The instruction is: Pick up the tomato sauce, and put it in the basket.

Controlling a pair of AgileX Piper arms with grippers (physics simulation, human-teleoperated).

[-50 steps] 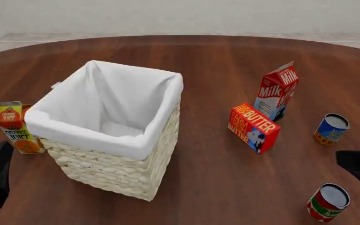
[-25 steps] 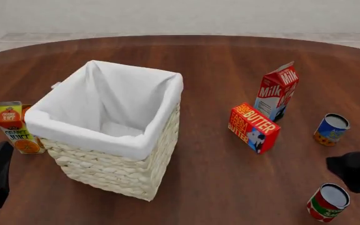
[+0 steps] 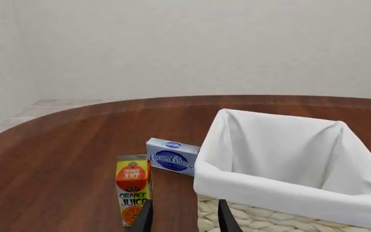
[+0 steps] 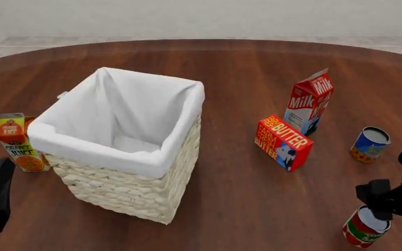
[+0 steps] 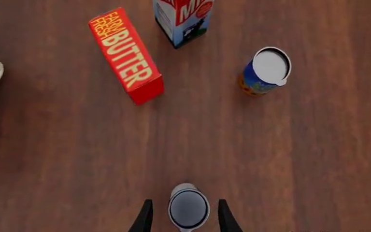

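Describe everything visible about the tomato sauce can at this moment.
The tomato sauce is a small cylindrical can with a red, white and green label and a grey metal top. It stands upright on the wooden table, near the front right, apart from the other groceries. The right gripper is directly above it, fingers spread to either side of the top; contact is not visible. The front view shows the arm partly covering its top.

Round dark polished wood table [image 4: 243, 68], faint sheen. Square cream woven wicker basket [image 4: 127, 191], rough; matt white cloth lining [image 4: 127, 112]. Small red-labelled can [image 5: 189, 209], smooth grey metal top.
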